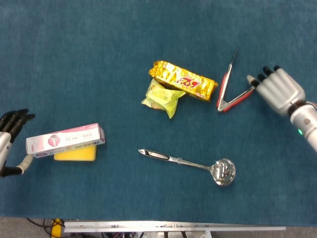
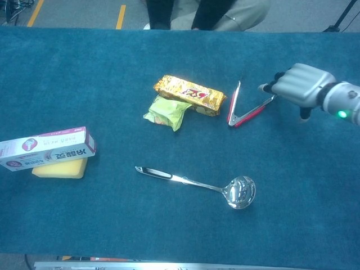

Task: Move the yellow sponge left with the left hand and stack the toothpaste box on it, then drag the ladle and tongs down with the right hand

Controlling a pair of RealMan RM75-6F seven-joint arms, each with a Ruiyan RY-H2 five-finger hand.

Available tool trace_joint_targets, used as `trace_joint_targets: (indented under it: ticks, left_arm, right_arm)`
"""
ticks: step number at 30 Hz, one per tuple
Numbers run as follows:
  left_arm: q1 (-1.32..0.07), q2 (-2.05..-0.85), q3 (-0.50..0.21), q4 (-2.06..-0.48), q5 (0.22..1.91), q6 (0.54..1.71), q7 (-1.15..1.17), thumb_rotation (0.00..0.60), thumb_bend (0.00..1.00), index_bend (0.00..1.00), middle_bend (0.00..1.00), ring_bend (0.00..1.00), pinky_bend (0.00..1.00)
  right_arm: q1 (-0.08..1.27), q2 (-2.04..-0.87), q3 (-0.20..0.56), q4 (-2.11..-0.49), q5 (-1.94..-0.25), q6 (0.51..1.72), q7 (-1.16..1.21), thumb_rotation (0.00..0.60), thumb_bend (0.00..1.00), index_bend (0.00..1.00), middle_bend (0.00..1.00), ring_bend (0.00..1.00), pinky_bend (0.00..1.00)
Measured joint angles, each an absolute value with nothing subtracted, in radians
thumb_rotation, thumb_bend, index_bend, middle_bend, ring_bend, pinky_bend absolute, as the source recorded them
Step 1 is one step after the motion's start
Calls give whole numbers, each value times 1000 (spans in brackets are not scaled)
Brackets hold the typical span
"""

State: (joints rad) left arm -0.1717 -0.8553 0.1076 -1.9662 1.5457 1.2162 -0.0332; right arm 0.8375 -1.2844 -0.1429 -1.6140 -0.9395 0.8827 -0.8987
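The red-and-steel tongs (image 1: 231, 91) (image 2: 244, 109) lie splayed right of the snack packs. My right hand (image 1: 278, 89) (image 2: 298, 84) is at their right, its fingertips (image 1: 253, 79) touching the end of the lower tong arm; it holds nothing. The steel ladle (image 1: 193, 163) (image 2: 197, 183) lies below the middle, bowl to the right. At the left, the pink-and-white toothpaste box (image 1: 64, 140) (image 2: 46, 147) rests on the yellow sponge (image 1: 74, 154) (image 2: 59, 169). My left hand (image 1: 10, 141) sits left of the box, fingers spread and empty; the chest view does not show it.
A gold snack pack (image 1: 183, 79) (image 2: 189, 94) and a green packet (image 1: 162, 98) (image 2: 167, 112) lie at the middle, just left of the tongs. The blue cloth table ends at a metal front edge (image 1: 173, 227).
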Motion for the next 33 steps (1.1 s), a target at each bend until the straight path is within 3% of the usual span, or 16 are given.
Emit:
trace_joint_targets:
  ticks: [6,10,18,33]
  left_arm:
    - [-174,-857,107,-1972,1549,1216,-26,600,342,106,74,53,188]
    - [-168,-853,109,-1977,1551,1224,-22,600,342,106,74,53,188]
    - [-154,-839,117,-1984,1551,1239,-29,600,342,106,70,53,188]
    - [-142,-831,121,-1978,1554,1249,-44,600,342,106,68,52,188]
  right_arm:
    - [817,-1218,-135,-1691,-1059,902,-779,600,0,96,285,155,310]
    - [827,-1227,-106,-1676,-1098,881,-747,600,0,5,196,92,258]
    - [878,-1295,-89,-1631,-1037,836,-862,600,0,0,78,25,190]
    - [939,-1428,-107,-1501,-915,816,-1001,600,0,0,63,15,185]
